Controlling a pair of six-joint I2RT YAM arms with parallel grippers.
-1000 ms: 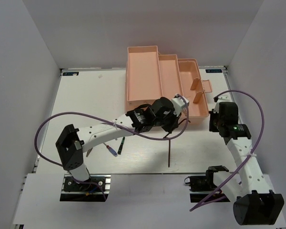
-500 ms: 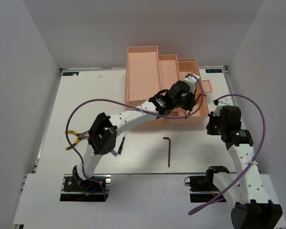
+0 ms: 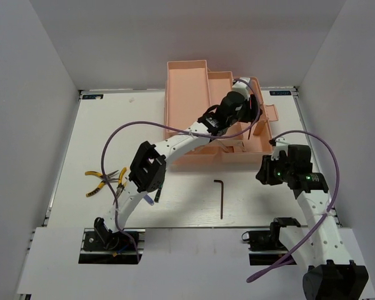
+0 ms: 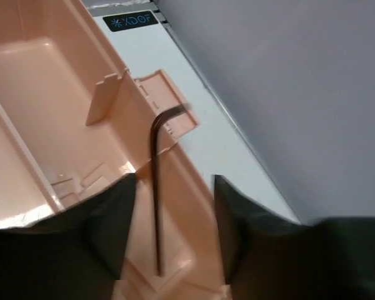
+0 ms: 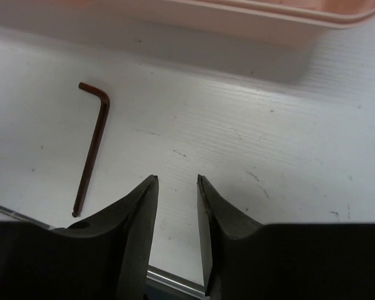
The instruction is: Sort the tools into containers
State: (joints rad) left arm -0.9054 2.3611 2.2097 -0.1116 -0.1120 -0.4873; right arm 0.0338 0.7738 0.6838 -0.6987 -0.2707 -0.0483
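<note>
At the top centre of the overhead view, the left arm (image 3: 175, 145) reaches over the right end of the pink toolbox (image 3: 187, 94). A loose hex key (image 3: 220, 199) lies on the table (image 3: 100, 125) below it.

In the left wrist view, the left gripper (image 4: 173, 187) stands apart around a dark hex key (image 4: 156, 187) (touching neither finger, apparently a drop-off) across the box wall.

In the right wrist view, the right gripper (image 5: 176, 181), parted and empty, hovers right of the loose hex key. Picking it up looks next, which calls for shifting left.
</note>
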